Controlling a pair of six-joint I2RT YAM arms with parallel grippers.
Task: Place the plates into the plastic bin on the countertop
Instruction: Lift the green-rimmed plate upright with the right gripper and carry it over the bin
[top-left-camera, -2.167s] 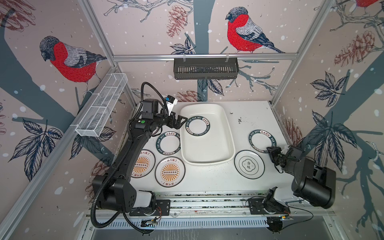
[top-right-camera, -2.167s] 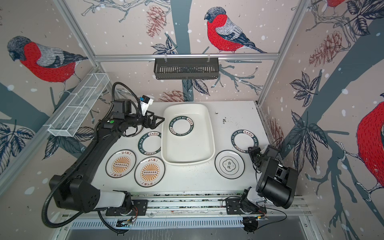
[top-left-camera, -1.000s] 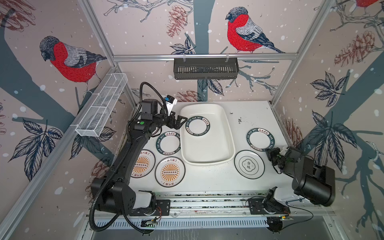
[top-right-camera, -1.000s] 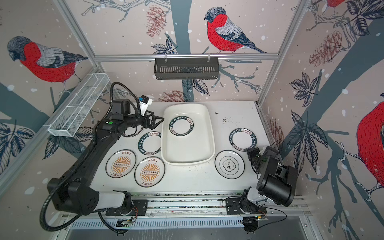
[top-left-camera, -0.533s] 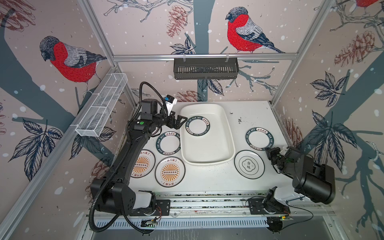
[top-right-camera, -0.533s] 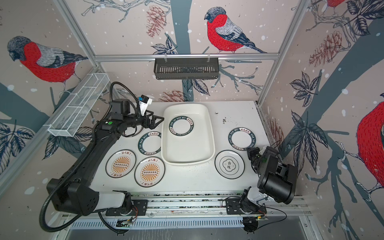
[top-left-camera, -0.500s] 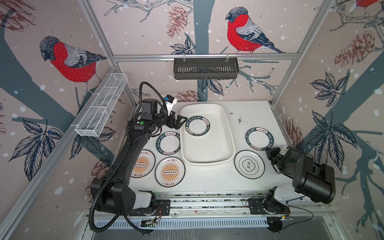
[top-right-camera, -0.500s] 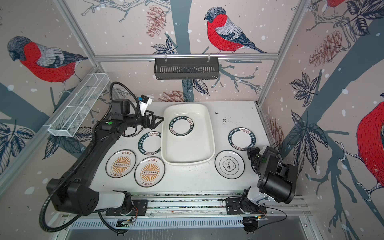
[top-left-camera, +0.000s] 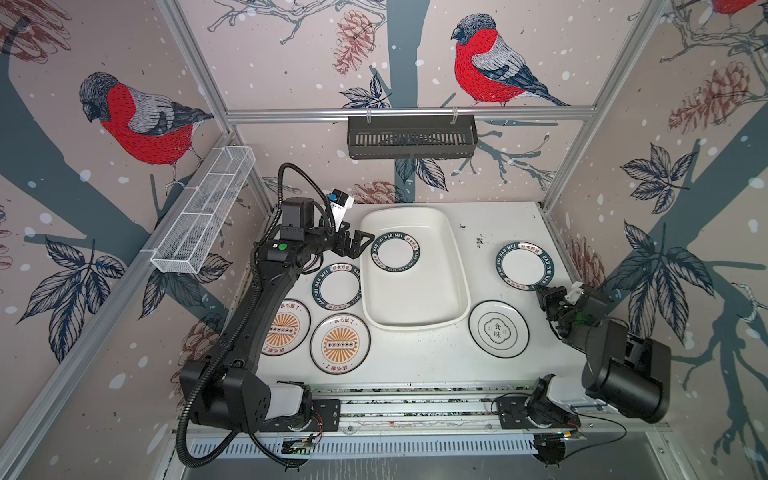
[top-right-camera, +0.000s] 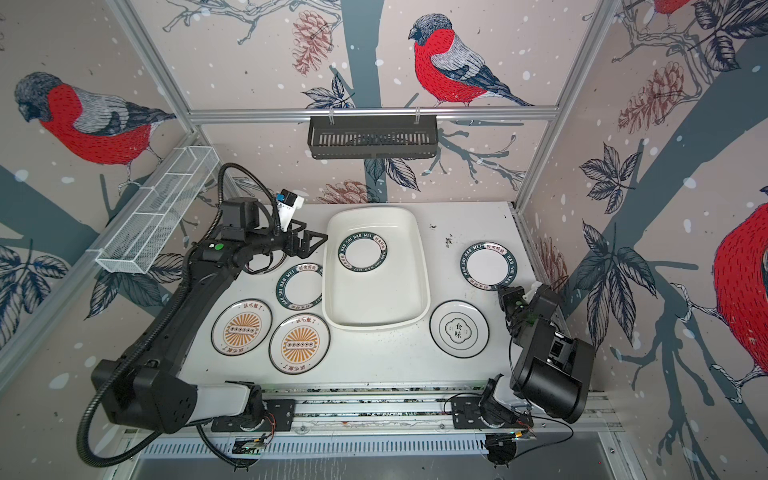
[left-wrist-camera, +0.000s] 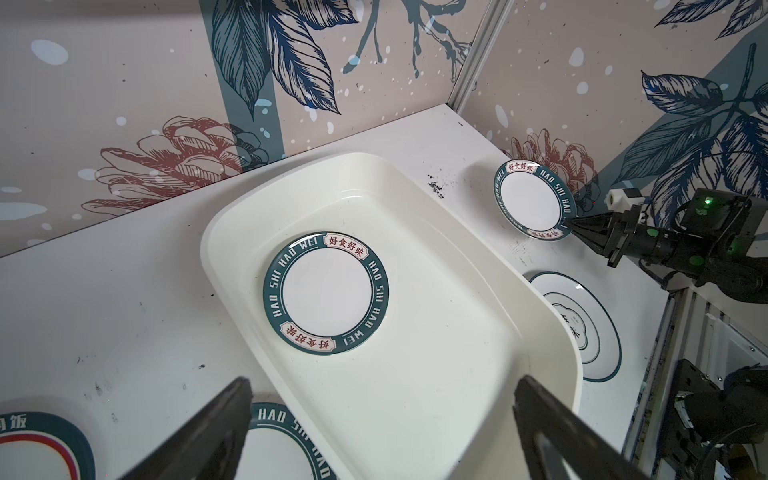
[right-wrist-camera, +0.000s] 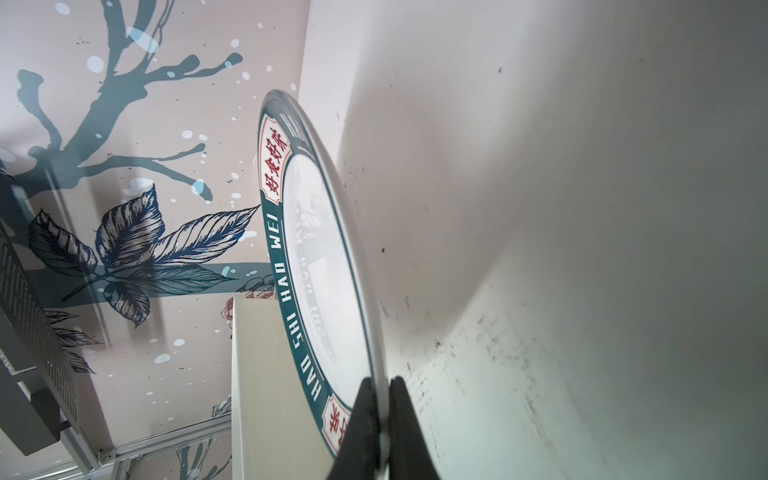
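**Pinch on a plate's rim, left jaws idle**

The right gripper (right-wrist-camera: 379, 382) has its black fingers (right-wrist-camera: 359, 419) closed tight on the rim of a round white plate with a dark green lettered rim band (top-left-camera: 524, 264). The plate stretches away from the fingertips over the speckled white countertop (top-left-camera: 415, 361). The left gripper (top-left-camera: 360, 245) is spread wide and holds nothing. Just beyond its fingertips, a matching plate (top-left-camera: 395, 252) lies flat inside the glossy white plastic bin (top-left-camera: 415, 325).

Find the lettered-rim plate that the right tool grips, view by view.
Top view: held plate right of the plastic bin.
Top view: held plate right of the plastic bin.
Left wrist: held plate beyond the plastic bin, pinched by the right tool.
Right wrist: held plate edge-on at centre, plastic bin behind.
Shared landmark: the plastic bin.
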